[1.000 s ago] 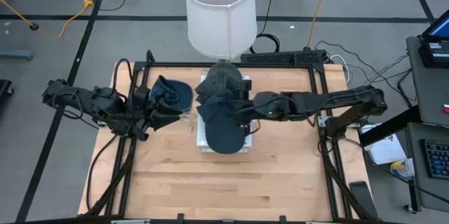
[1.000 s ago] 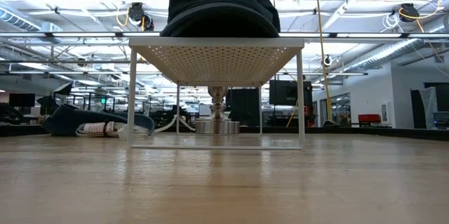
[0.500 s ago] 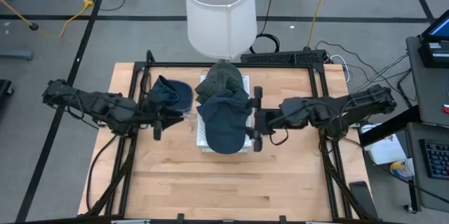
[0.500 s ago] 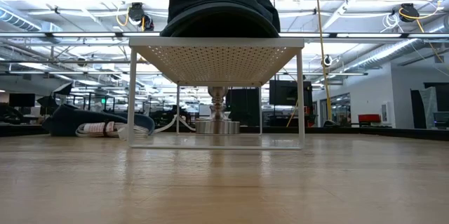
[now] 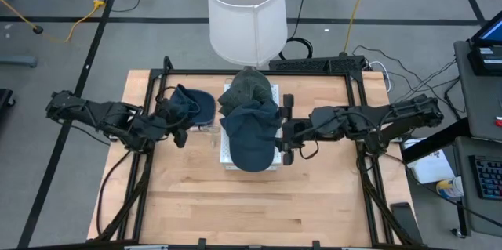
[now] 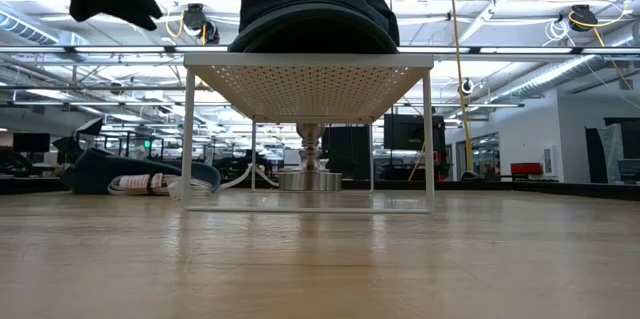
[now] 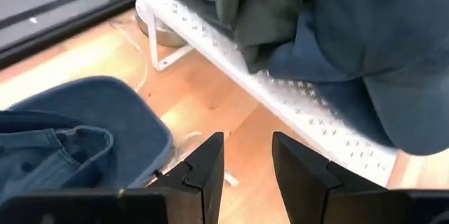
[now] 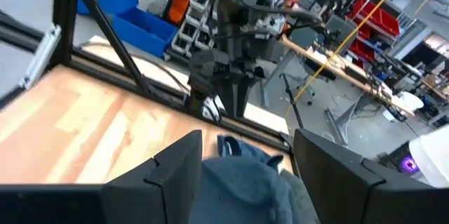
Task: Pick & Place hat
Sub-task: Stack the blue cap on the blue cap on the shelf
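- Lamp shade [image 5: 245, 12]: beyond the rack's far end in the high view; only the lamp foot [image 6: 311, 174] shows under the rack in the low view.
- Rack [image 6: 310, 64]: white, perforated, on the desk [image 5: 251, 203].
- Navy hat [image 5: 251, 134]: on the rack's near half, long axis near to far, partly over the green hat [image 5: 248, 88] behind it; brim direction unclear.
- Blue hat [image 5: 188, 103]: flat on the desk, left of the rack, partly hidden by the left arm.
- Left gripper [image 7: 242, 161]: jaws parted, empty, between blue hat and rack.
- Right gripper [image 5: 287, 131]: jaws spread wide, empty, just right of the navy hat.
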{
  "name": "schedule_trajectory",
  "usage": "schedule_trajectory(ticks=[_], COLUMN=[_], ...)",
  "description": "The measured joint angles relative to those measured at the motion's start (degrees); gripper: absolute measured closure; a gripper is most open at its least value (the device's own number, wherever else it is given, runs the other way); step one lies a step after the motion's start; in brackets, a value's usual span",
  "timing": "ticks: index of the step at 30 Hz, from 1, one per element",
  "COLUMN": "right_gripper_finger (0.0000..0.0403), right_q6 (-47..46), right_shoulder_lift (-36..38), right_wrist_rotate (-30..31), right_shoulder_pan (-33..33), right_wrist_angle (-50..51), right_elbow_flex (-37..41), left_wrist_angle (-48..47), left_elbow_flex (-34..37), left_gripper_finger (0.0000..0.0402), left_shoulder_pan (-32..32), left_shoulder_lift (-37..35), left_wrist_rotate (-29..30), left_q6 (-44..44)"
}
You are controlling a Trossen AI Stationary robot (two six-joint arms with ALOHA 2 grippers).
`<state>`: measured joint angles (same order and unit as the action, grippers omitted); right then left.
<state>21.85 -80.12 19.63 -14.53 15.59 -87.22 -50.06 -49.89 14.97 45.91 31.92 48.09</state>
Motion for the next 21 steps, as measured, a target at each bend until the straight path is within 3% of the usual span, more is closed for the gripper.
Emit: schedule_trajectory(ticks=[4, 10, 13, 21], right_gripper_finger=[0.0181, 0.0181, 0.0181, 0.0181], right_q6=[0.06, 1.62, 3.77, 6.09], right_shoulder_lift=[0.74, 2.30, 3.21, 3.80], right_wrist_rotate=[-0.17, -0.32, -0.34, -0.40], right_shoulder_pan=[0.72, 2.60, 3.45, 5.57], right_wrist_angle=[2.23, 4.57, 5.14, 6.63], right_elbow_flex=[0.00, 0.00, 0.00, 0.00], left_wrist_angle=[-2.22, -21.66, -26.98, -27.37], left_elbow_flex=[-0.94, -7.66, -9.65, -9.79], left_gripper_finger=[0.0277, 0.0277, 0.0277, 0.0277], left_shoulder_pan=[-3.48, -9.30, -10.86, -11.35], left_shoulder_lift=[2.57, 11.90, 15.96, 21.84], left_wrist_rotate=[-5.64, -12.53, -13.42, -13.81], left_q6=[0.45, 2.39, -2.97, -21.16])
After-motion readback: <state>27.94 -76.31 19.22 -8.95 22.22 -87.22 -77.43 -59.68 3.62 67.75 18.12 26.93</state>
